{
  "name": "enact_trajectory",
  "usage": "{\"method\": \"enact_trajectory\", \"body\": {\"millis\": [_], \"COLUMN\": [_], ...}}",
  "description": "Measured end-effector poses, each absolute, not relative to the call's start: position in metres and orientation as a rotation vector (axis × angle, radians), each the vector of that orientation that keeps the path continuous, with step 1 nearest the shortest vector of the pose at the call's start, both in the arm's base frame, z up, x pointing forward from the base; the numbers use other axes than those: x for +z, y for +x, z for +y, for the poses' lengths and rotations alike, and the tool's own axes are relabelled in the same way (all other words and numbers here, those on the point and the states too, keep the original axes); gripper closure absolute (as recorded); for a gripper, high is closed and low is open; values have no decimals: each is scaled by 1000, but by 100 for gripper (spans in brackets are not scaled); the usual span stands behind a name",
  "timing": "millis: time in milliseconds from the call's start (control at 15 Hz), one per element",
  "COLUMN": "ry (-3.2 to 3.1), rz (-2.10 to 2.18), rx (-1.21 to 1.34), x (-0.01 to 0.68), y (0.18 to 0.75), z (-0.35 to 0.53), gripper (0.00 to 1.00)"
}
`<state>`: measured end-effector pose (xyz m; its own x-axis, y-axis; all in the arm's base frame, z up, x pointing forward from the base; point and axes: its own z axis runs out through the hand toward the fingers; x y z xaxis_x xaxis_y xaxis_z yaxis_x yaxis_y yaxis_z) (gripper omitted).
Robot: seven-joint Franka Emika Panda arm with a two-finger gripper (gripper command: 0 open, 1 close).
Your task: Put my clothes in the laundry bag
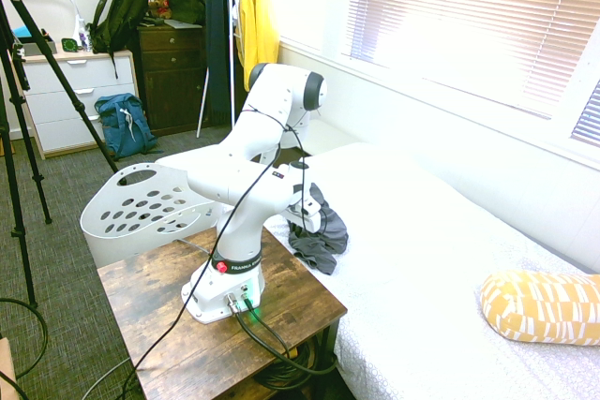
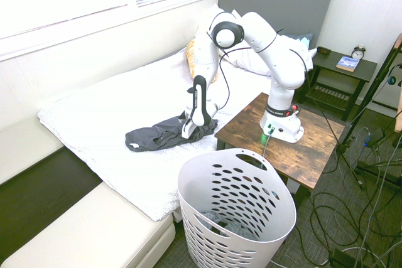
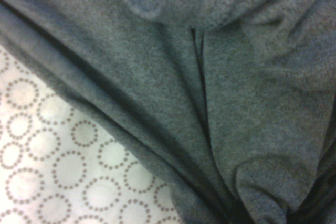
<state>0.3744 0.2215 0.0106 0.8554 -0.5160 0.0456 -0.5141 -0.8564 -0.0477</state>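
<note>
Since the gripper (image 2: 186,131) points straight down, clamped on the soft charcoal-grey garment (image 2: 157,137) | bunched fabric can lift | white holed plastic basket (image 2: 235,208) waits beside bed (image 2: 107,117).

Bright blinds (image 1: 450,16), white bed (image 1: 441,259) — dark dresser (image 1: 173,77), grey carpet (image 1: 56,259).

One grey garment (image 2: 160,136) on one bed (image 2: 107,123); one white basket (image 2: 235,208); one yellow pillow (image 1: 544,306); two backpacks, blue (image 1: 125,125) and green (image 1: 120,14); one yellow garment (image 1: 255,16) hanging far.
</note>
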Motion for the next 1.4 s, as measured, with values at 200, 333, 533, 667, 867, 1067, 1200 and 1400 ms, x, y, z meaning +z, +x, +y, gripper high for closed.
{"method": "enact_trajectory", "body": {"millis": [200,333,533,667,867,1067,1200,1400], "ry": [-2984,-2967,-2924,-2908,-2904,-2909,-2905,-2878], "rz": [839,840,835,804,731,632,533,397], "rx": [-96,-119,-168,-209,-258,-372,-388,-451], "x": [38,77,162,226,326,435,507,614], "y": [374,384,399,397,372,298,215,81], "z": [227,235,268,296,347,400,425,441], "gripper": [100,100,100,100,100,100,100,100]}}
